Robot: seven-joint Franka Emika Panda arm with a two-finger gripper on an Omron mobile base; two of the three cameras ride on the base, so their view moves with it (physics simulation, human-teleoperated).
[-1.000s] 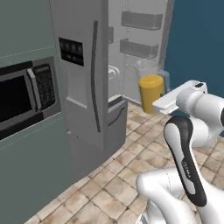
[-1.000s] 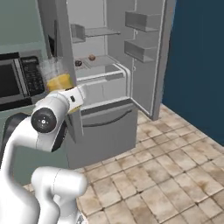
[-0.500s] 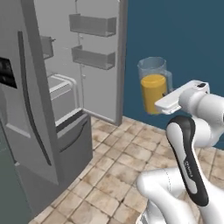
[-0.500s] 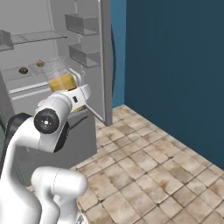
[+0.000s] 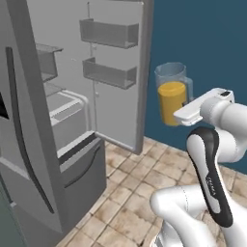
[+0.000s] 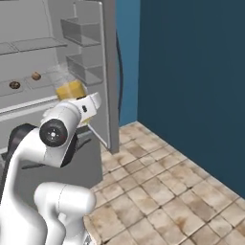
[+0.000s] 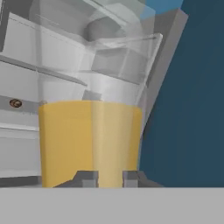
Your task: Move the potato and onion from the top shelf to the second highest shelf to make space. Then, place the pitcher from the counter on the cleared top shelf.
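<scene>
My gripper is shut on the pitcher, a clear jug of orange-yellow liquid, and holds it upright in the air. In the left base view the pitcher hangs right of the open fridge door, with the gripper at its handle side. In the right base view the pitcher shows behind my arm, in front of the fridge interior. The potato and the onion lie on a shelf one level below the top shelf, which is bare. The counter is out of view.
The open fridge door carries two bins and stands to the right of the interior. A lower drawer juts out at the fridge's foot. A dark blue wall runs along the right. Tiled floor lies open beside me.
The whole picture has shifted: the base has moved, so the microwave and cabinets have left the views and the open fridge has come closer. The pitcher stays in my grip.
</scene>
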